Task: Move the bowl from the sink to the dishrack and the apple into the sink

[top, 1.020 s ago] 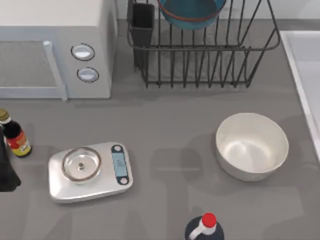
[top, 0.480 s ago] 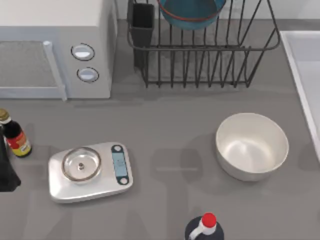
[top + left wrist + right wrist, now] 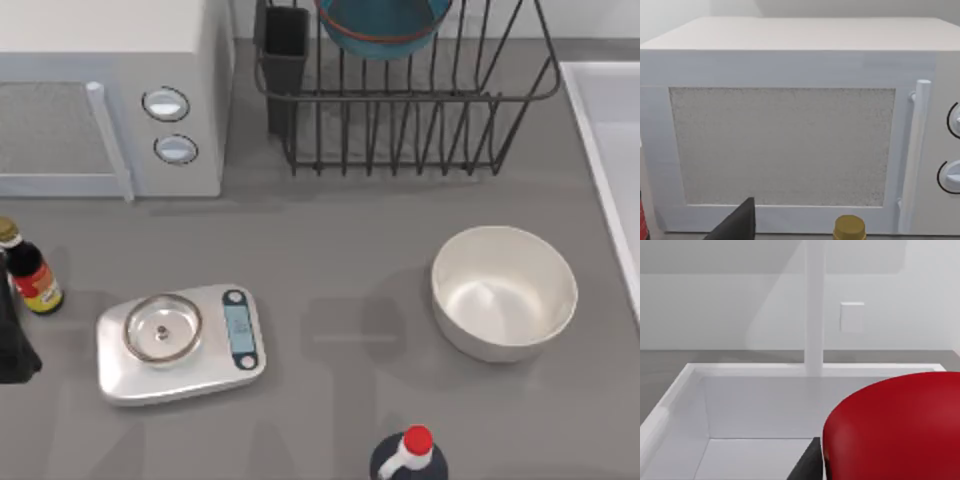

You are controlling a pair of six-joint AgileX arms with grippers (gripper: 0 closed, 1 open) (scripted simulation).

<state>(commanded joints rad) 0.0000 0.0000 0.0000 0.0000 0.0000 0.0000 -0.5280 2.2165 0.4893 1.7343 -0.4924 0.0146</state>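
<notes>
While the right gripper holds the apple [image 3: 895, 427] above the sink [image 3: 675, 400], the bowl [image 3: 383, 28] sits in the dishrack [image 3: 420, 110].

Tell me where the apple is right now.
The apple looms close in the right wrist view, just above the sink near its front rim, with the faucet post behind.
</notes>
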